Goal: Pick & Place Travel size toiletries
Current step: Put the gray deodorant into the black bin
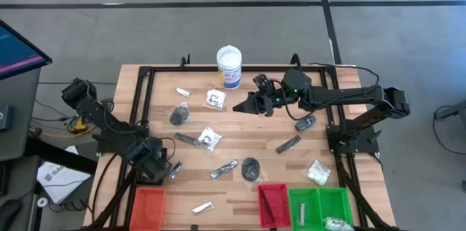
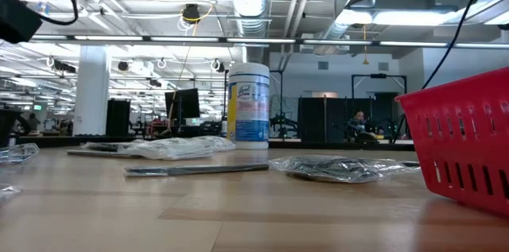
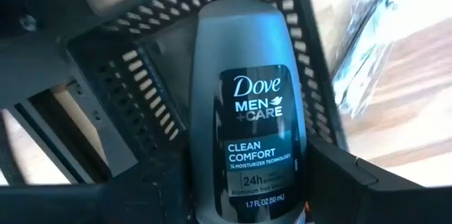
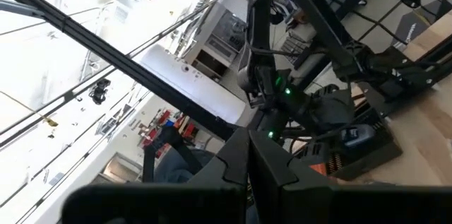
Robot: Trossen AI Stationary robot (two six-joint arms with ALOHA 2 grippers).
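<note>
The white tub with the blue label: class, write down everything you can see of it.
The white tub is a round plastic-looking canister with a white cap and a blue and white printed label. It stands upright near the table's far edge, about midway across. Nothing touches it: the nearest clear packet lies a little in front of it, and the right gripper points toward that spot.

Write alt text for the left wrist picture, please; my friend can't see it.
A grey Dove Men+Care Clean Comfort deodorant fills the frame, held upright in the left claw over dark plastic mesh. A clear packet lies on the wooden table beyond.
</note>
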